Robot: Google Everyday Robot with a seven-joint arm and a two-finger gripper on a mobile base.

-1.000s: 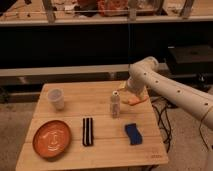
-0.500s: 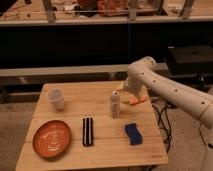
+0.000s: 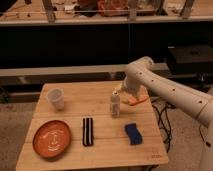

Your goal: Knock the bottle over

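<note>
The small pale bottle (image 3: 115, 105) with a white cap stands upright near the middle of the wooden table (image 3: 100, 150). My gripper (image 3: 121, 92) is at the end of the white arm coming in from the right. It hangs just behind and to the right of the bottle's cap, very close to it. An orange object (image 3: 138, 100) lies on the table just under and behind the gripper.
A translucent plastic cup (image 3: 55, 99) stands at the back left. An orange plate (image 3: 51, 138) lies at the front left. A black-and-white striped bar (image 3: 88, 131) lies at front centre, a blue sponge (image 3: 133, 133) to its right. Dark shelving rises behind the table.
My arm has moved left toward the bottle, bringing the gripper close to its cap. The bottle still stands upright in the same place.
</note>
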